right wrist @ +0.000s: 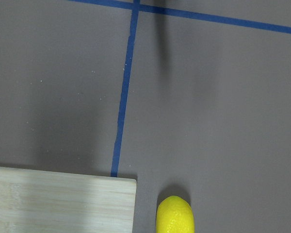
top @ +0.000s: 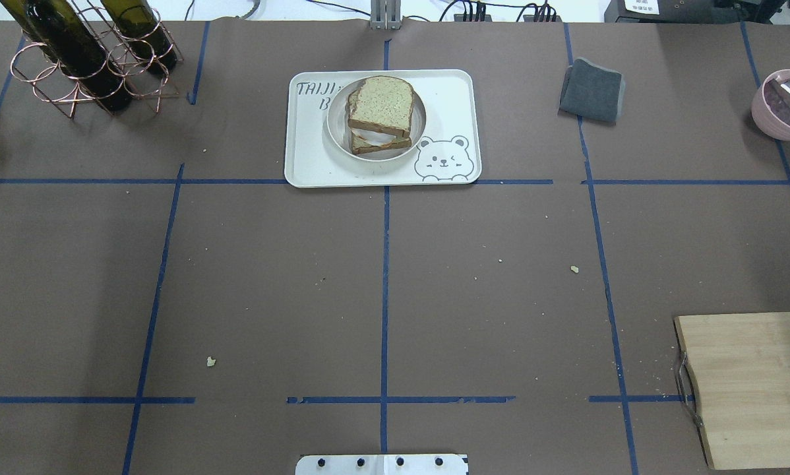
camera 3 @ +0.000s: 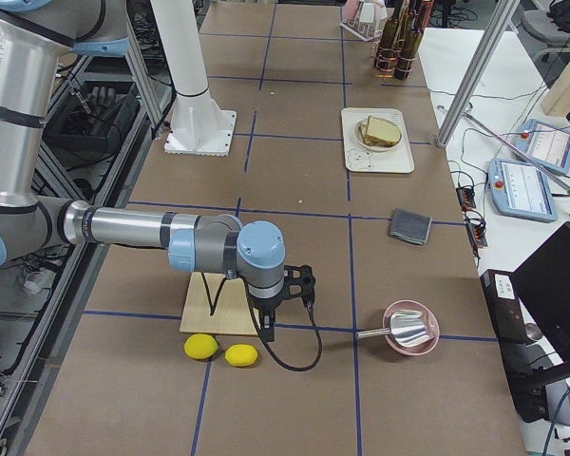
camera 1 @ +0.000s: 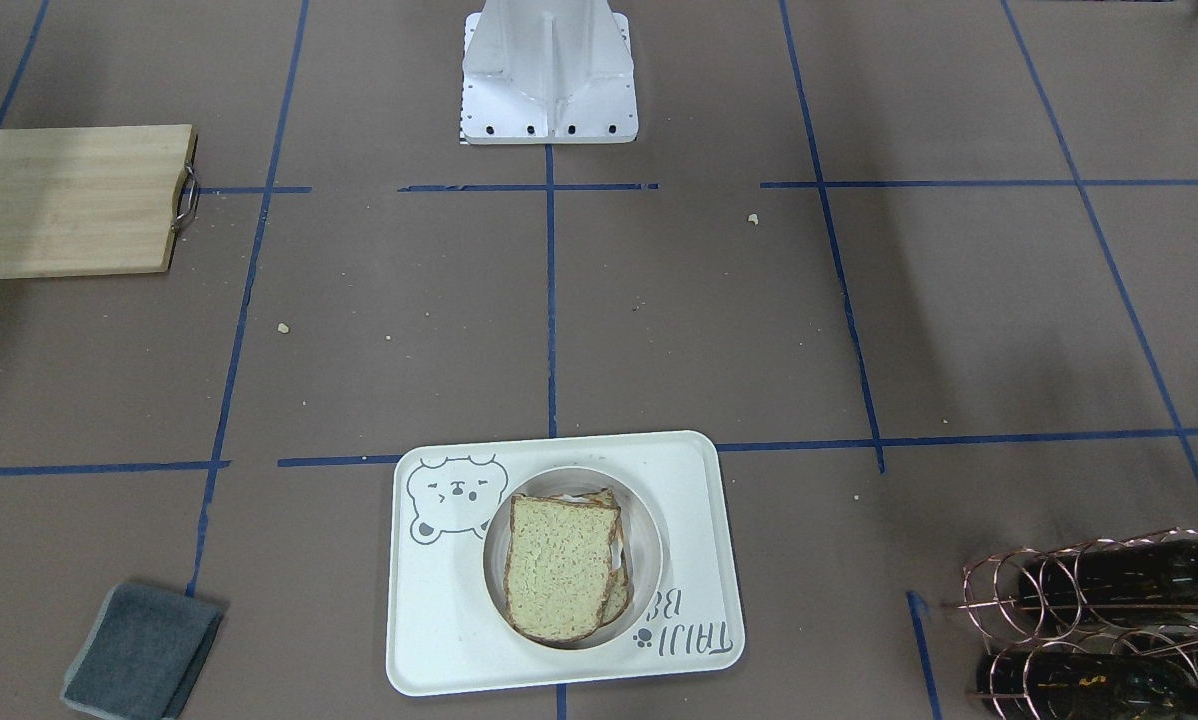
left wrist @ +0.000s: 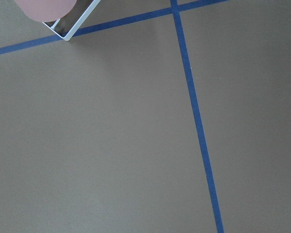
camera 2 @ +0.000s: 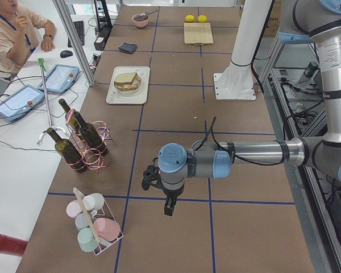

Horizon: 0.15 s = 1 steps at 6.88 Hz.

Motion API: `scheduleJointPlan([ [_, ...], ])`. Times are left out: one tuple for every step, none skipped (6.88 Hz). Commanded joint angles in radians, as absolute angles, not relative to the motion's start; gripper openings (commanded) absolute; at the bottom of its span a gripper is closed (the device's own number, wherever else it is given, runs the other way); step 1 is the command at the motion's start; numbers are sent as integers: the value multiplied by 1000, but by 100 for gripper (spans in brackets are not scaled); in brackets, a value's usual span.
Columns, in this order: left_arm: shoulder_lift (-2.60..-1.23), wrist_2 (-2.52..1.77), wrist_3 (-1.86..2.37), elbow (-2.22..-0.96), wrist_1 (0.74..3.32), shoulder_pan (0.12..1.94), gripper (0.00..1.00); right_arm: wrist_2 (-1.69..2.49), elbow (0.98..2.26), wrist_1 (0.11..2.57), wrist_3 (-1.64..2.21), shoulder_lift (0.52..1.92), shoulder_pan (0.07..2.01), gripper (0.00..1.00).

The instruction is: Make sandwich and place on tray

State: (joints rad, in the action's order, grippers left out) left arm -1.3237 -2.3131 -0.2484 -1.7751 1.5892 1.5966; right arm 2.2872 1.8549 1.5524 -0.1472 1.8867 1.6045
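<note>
Bright, even light from above. Soft, broad shadows patch the brown surface (top: 270,277), and the cream tray (camera 1: 429,640) shows nearly white. Fixed views are sharp, wrist views slightly soft.

Sandwich (top: 380,105) in dish (top: 335,129) on tray (top: 309,155), cloth (top: 591,90) right of it, bottle rack (top: 91,69) left.

Brown taped table (top: 270,277) with tray (top: 306,161), cutting board (top: 751,389), grey cloth (top: 591,90), bottle rack (top: 91,63)
</note>
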Motion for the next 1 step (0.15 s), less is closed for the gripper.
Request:
scheduleJointPlan([
  [-1324,-2315,-249,-1775,1589,1597,100,2287,1855,1552,-147,1887,1605,100],
])
